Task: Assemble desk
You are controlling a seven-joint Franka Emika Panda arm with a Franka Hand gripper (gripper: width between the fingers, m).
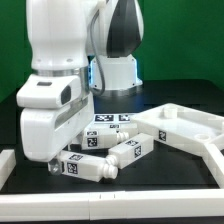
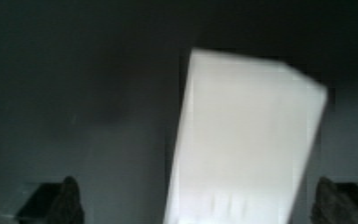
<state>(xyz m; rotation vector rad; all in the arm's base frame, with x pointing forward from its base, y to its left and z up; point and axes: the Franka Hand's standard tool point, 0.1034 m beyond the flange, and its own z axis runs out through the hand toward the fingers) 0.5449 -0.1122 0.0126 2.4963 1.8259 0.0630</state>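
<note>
The desk's tabletop slab (image 1: 185,124) lies flat on the black table at the exterior view's right. Several white block legs with square tags lie in a loose group: one at the front (image 1: 88,167), one behind it (image 1: 130,150) and one further back (image 1: 103,140). My gripper (image 1: 52,160) is low over the end of the front leg, largely hidden by the arm's own hand. In the wrist view the gripper (image 2: 199,205) is open, with a white leg (image 2: 250,130) between the dark fingertips (image 2: 51,203), closer to one finger and not clamped.
The marker board (image 1: 112,121) lies behind the legs near the arm's base. A white raised rim (image 1: 214,152) runs along the exterior view's right and along the front edge (image 1: 110,206). Another white rim piece (image 1: 5,165) is at the left.
</note>
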